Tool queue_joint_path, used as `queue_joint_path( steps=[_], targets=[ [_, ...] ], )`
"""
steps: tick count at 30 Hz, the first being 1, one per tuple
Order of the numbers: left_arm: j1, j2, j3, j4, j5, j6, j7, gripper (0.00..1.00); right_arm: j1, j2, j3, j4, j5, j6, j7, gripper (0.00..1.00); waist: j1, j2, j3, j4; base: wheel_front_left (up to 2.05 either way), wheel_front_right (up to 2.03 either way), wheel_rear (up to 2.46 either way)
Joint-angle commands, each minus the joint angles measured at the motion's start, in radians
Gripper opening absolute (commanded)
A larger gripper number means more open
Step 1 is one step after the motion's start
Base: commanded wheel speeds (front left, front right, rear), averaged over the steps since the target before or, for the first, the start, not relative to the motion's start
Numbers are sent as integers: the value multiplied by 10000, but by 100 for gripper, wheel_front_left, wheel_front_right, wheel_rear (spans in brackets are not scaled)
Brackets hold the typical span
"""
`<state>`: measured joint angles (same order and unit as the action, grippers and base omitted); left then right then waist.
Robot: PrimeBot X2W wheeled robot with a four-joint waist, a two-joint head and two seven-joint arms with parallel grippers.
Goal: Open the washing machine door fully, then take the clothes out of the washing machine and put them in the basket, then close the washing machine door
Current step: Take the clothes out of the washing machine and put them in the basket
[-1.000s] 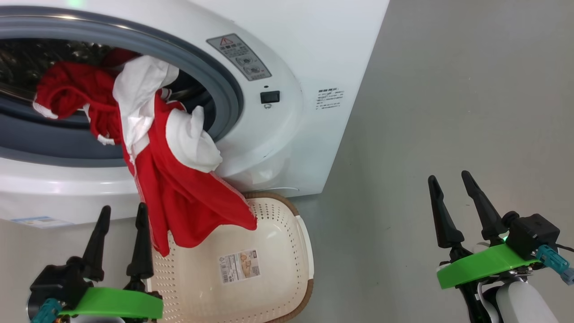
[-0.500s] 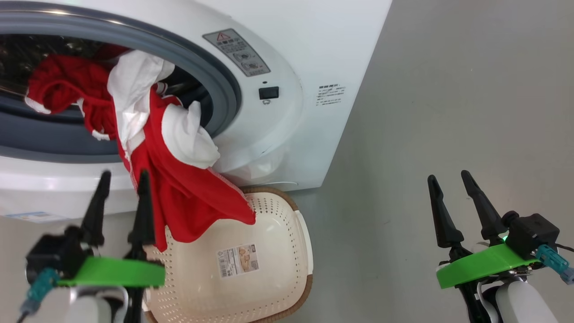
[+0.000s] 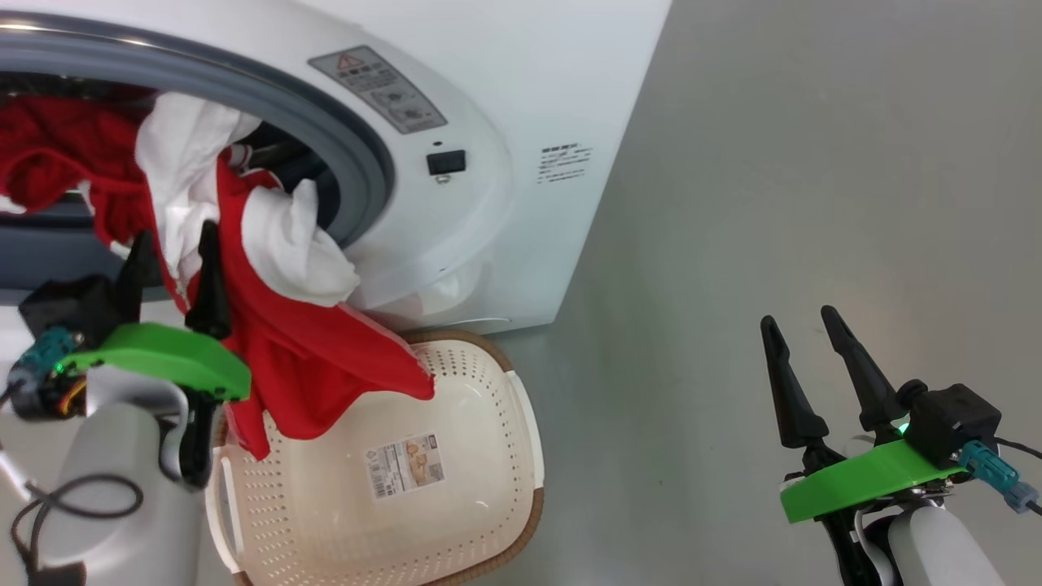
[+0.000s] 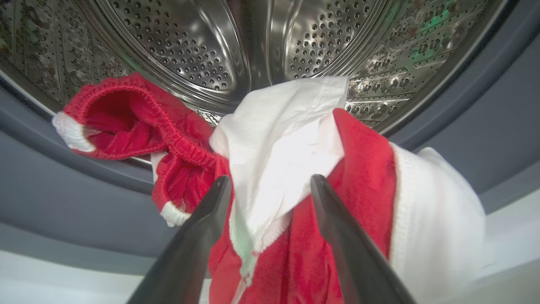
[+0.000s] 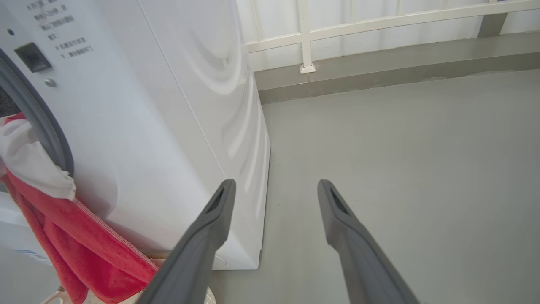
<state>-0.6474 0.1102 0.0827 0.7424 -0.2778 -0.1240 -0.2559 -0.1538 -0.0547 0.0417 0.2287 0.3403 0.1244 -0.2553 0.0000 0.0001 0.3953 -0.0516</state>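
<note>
– Where are the clothes [image 3: 301,342]?
– Spilling from the mouth of the washing machine [image 3: 488,98] – red and white, hanging down its front over the basket [image 3: 456,505] at its foot.
– And the left pincer [image 3: 177,232]?
– At that mouth, fingers apart before the hanging cloth.
– The right pincer [image 3: 798,317]?
– Well off the machine's side – spread wide over grey floor [image 3: 814,163].

Left hand [image 3: 177,232] raised, right hand [image 3: 798,317] low, both splayed
</note>
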Motion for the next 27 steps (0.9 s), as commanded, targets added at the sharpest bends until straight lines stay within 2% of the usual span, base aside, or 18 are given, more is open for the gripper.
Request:
queue_joint_path(
  steps=[1,8,9,11,12,19,27],
  targets=[
    [-472,418,-103,295,-309,-61,-23,100,-252,10,193,-259,-23,63,-65,100,0,-1,117,-179,0,0,0],
    [-1352,950,-1525,1817,-1440,-65,78,100,-270,32,189,-274,-3,63,-65,100,0,-1,177,-354,0,0,0],
    [-1438,996,-1672,1944,-1630,-65,68,78,-277,34,186,-275,-3,63,-65,100,0,-1,185,-360,0,0,0],
    [-1574,1108,-1986,2154,-1907,-65,45,3,-294,37,175,-274,-4,63,-65,100,0,-1,190,-365,0,0,0],
    [-1622,1142,-2120,2217,-2045,-65,29,0,-303,38,163,-277,-7,63,-65,100,0,-1,193,-362,0,0,0],
    [-1406,1263,-2870,2049,-2704,-66,-51,0,-301,42,84,-300,-23,63,-65,100,0,-1,152,-239,0,0,0],
    [-233,1196,-2685,594,-3294,-66,-56,0,-244,44,41,-293,8,63,-65,100,0,-1,81,9,0,0,0]
  ],
)
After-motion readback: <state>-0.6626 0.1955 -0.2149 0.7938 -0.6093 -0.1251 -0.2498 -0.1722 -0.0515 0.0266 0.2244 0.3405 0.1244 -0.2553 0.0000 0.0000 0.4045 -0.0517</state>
